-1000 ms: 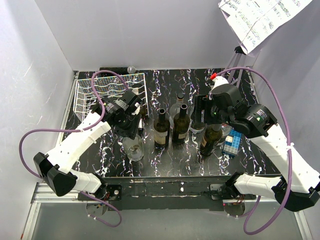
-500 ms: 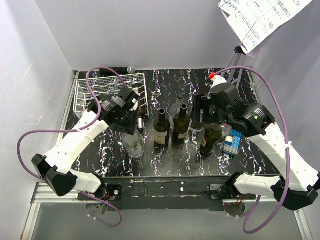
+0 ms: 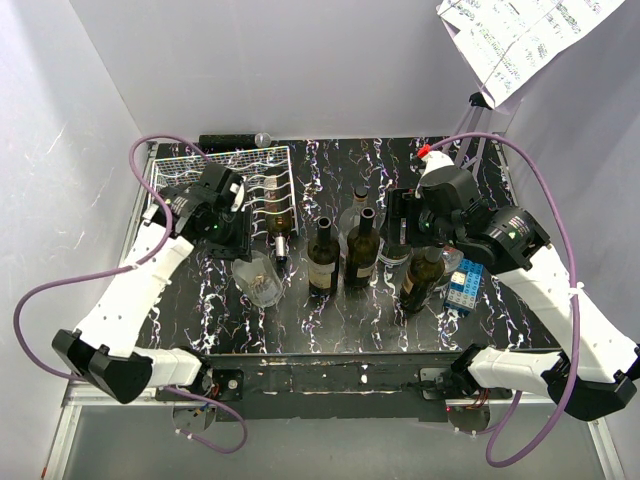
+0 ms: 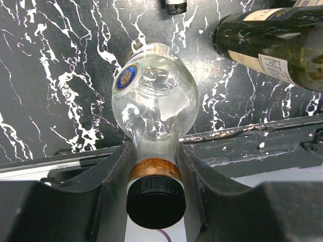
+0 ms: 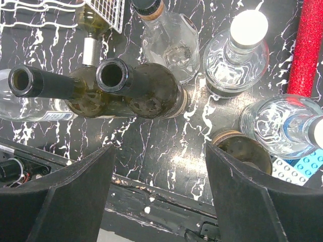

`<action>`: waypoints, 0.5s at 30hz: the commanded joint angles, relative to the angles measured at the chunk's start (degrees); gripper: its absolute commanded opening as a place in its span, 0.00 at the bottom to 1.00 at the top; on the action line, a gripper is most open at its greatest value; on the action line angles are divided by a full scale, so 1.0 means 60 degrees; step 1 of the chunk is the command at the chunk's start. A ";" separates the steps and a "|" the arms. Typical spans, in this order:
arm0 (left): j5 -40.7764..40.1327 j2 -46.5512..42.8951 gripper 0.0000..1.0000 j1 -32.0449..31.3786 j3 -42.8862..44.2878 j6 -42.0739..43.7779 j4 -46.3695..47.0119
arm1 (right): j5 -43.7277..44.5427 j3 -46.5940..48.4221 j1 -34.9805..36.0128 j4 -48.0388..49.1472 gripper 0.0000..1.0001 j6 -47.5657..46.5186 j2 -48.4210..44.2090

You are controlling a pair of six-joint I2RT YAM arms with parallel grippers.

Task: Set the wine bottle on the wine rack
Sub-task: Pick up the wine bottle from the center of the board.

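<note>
Your left gripper clamped on neck of clear bottle, just below black cap. Bottle tilted, base toward near-right, just near of rack. Can't tell if base touches table. Rack sits far-left. Green bottle lies in its right cradle, neck poking out near side. Your right gripper has jaws wide apart, holds nothing, hangs above dark bottles at centre-right.

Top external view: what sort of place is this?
Probably a lab test cell: plain white walls box in the black marbled table, the left arm and right arm are bolted at its near edge, and a printed sheet hangs top right.
</note>
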 commanded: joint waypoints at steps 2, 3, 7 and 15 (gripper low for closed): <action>0.1437 -0.1019 0.00 0.0452 0.0195 -0.0022 -0.0227 | 0.0103 0.0361 -0.0066 0.0316 0.79 -0.0208 -0.0087; 0.1569 -0.1078 0.00 0.0511 0.0210 0.0007 -0.0197 | 0.0089 0.0376 -0.0066 0.0316 0.79 -0.0222 -0.0087; 0.1819 -0.1327 0.00 0.0701 0.0196 0.0081 -0.0080 | 0.0045 0.0405 -0.0081 0.0302 0.79 -0.0223 -0.0057; 0.2654 -0.1767 0.00 0.1258 -0.0024 -0.0007 0.0476 | -0.0116 0.0449 -0.0081 0.0302 0.79 -0.0296 -0.0072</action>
